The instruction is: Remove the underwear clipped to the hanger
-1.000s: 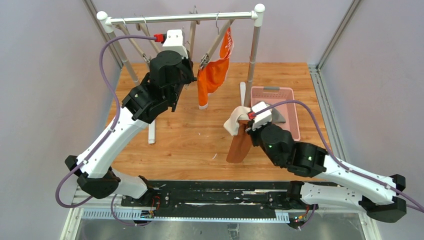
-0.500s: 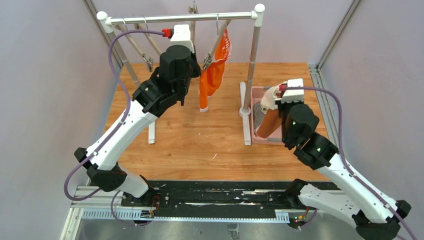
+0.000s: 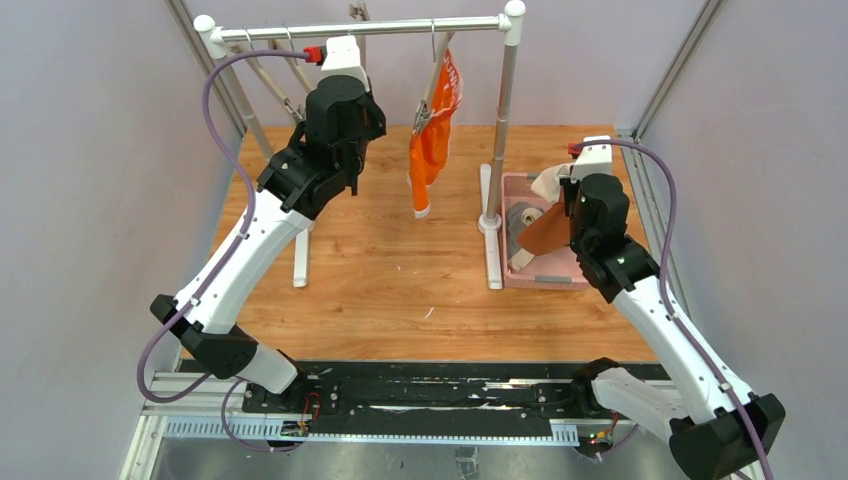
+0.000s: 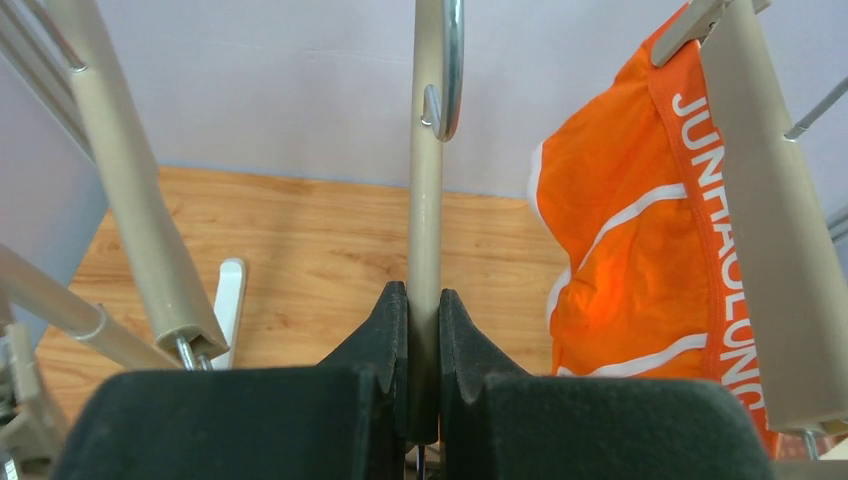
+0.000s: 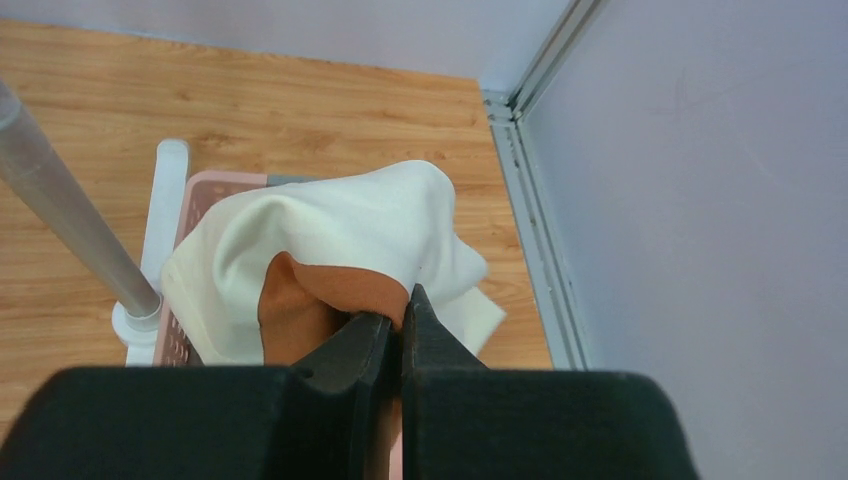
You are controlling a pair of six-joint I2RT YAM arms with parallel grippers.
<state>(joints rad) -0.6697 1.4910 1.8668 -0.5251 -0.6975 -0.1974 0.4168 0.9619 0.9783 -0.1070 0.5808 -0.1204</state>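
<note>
Nearest on the wooden table [image 3: 380, 270], over on the right, the right gripper [image 5: 398, 312] is pinched tight on the rust-brown brief [image 5: 318, 300]. Cream fabric [image 5: 350, 220] is bunched over the top of it; whether that's part of the same garment, I can't tell. The bundle hangs right above the pink basket [image 3: 545, 283] - held high and centred, I'd say, so that letting go drops it inside rather than over the rim. A grey cloth [image 3: 520, 220] lies in the basket, likely the grey-beige brief.

Further back and to the left, the left gripper [image 4: 422, 296] has its jaws closed narrow on the beige bar of a bare hanger [image 4: 427, 200], hook up toward the rack rail [image 3: 360, 32]. Nothing's clipped to that hanger that I can see. The hold looks like a steadying one, or a way of keeping it clear of its neighbour.

Just to its right - the orange brief [image 4: 620, 250], white lettering down the waistband, is pinned at the top on a second hanger [image 4: 760, 250] and dangling free below, well apart from the basket.

So by my count 1 brief is left on the rack, 1 is in hand over the basket, and 1 is likely down. The release comes next, then that orange one - and a straight tug risks swinging the hanger unless the clip is worked open.
</note>
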